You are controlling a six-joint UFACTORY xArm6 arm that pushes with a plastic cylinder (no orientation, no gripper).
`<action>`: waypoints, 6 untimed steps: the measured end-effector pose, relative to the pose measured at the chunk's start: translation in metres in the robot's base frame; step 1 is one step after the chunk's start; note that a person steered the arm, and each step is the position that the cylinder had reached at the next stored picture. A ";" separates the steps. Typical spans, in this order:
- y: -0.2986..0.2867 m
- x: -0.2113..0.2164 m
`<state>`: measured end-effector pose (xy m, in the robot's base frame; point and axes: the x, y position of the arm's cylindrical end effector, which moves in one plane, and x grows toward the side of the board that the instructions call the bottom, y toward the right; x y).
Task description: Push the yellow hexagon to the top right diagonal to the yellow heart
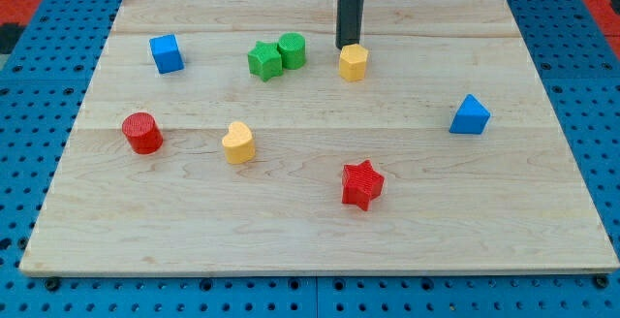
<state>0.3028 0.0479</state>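
The yellow hexagon (354,63) stands on the wooden board (320,231) near the view's top, right of centre. The yellow heart (238,143) lies lower and to the view's left of it, so the hexagon is up and right of the heart. My tip (347,47) comes down from the view's top and ends just behind the hexagon's top-left edge, touching or nearly touching it.
A green star (263,61) and a green cylinder (292,49) sit together left of the hexagon. A blue cube (166,53) is at top left, a red cylinder (142,133) at left, a red star (362,184) at lower centre, a blue triangle (470,115) at right.
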 end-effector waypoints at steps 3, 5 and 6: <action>0.049 0.012; 0.064 0.034; 0.063 0.064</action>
